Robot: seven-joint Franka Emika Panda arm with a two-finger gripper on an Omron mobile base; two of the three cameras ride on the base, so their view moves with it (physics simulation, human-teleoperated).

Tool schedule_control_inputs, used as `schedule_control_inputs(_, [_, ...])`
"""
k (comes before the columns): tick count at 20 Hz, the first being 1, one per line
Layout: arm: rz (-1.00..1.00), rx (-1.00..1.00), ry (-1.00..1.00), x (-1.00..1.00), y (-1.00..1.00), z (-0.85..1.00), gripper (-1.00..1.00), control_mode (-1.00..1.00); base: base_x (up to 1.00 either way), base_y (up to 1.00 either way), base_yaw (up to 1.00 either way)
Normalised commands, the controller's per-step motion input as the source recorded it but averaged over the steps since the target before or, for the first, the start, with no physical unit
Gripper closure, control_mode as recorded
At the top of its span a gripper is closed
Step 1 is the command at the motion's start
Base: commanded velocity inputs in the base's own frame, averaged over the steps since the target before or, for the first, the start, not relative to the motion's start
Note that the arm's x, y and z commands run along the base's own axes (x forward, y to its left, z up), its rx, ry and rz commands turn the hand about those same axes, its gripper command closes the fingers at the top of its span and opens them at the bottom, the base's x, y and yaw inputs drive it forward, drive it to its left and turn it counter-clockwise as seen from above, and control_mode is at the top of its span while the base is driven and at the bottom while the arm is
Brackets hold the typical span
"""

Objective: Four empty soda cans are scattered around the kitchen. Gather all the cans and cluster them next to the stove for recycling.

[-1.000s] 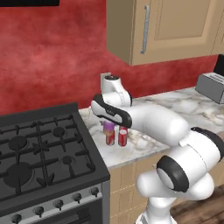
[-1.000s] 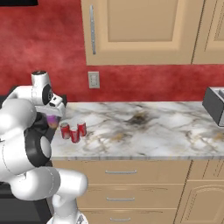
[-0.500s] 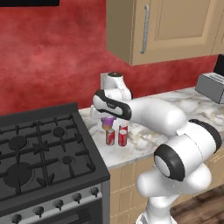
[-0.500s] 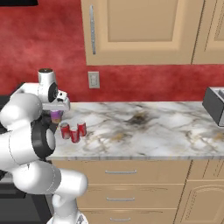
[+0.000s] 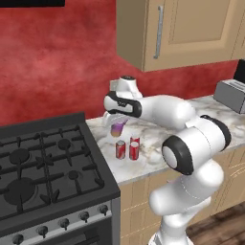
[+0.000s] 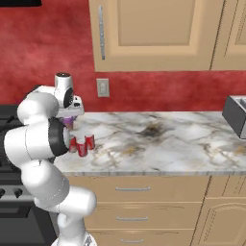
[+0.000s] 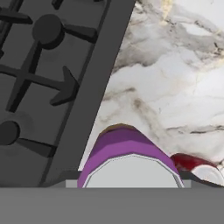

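Stove (image 5: 43,167) fills the lower left, the marble counter (image 5: 158,139) runs right of it. At centre the gripper (image 5: 116,125) holds the purple can (image 5: 116,129) above the counter, over three red cans (image 5: 127,149) clustered just right of the stove.

Marble countertop (image 6: 158,139), dark stain mid-surface. Red back wall (image 6: 158,91) with pale outlet plate (image 6: 102,87). Wood upper cabinets (image 6: 153,33). Toaster (image 6: 236,115) far right.

Arm swung toward wall; purple can (image 5: 116,129) carried back toward it, tilted, farther from red cans (image 5: 127,149).
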Motion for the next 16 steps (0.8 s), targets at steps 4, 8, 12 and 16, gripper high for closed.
schedule_control_inputs(4, [0.16, -0.03, 0.11, 0.44, 0.0, -0.12, 1.0, -1.0, 0.0, 0.0, 0.0])
schedule_control_inputs(8, [0.11, -0.07, 0.08, 0.43, 0.0, -0.19, 1.0, -1.0, 0.0, 0.0, 0.0])
schedule_control_inputs(12, [0.09, -0.1, 0.11, 0.44, 0.0, -0.23, 1.0, -1.0, 0.0, 0.0, 0.0])
schedule_control_inputs(16, [0.08, -0.09, 0.02, 0.4, 0.0, -0.2, 1.0, -1.0, 0.0, 0.0, 0.0])
